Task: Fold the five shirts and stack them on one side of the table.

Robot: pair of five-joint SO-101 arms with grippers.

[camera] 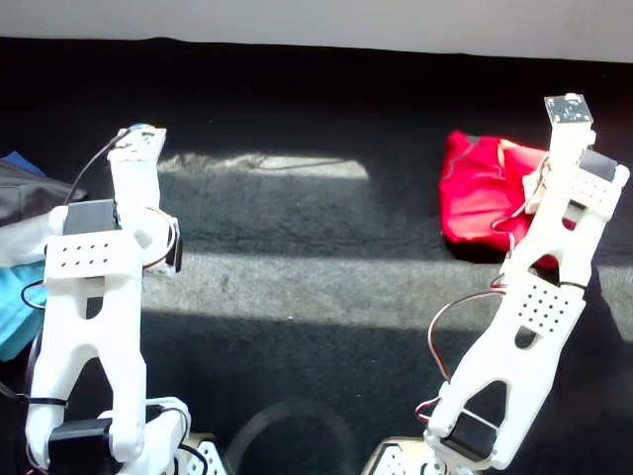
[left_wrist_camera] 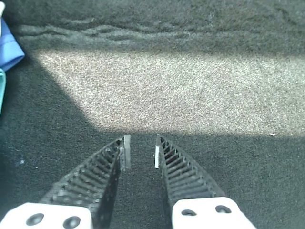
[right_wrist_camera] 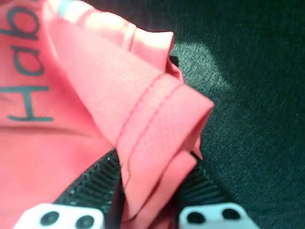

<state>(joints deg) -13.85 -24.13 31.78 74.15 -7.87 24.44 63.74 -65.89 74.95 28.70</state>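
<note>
A red shirt (camera: 482,188) lies bunched on the dark table at the right, partly under my right arm (camera: 554,267). In the right wrist view a folded hem of that red shirt (right_wrist_camera: 157,124) runs between the black fingers (right_wrist_camera: 93,183), and my right gripper (right_wrist_camera: 147,191) is opening around it. My left gripper (left_wrist_camera: 140,151) hovers over bare dark cloth near a sunlit strip, its fingers slightly open with nothing between them. My left arm (camera: 94,267) stands at the left of the table.
A pile of shirts lies at the left edge: dark grey (camera: 25,188), blue (left_wrist_camera: 8,47) and teal (camera: 15,307). Sunlit bands (camera: 297,287) cross the black table cover. A white wall (camera: 316,20) runs along the far edge.
</note>
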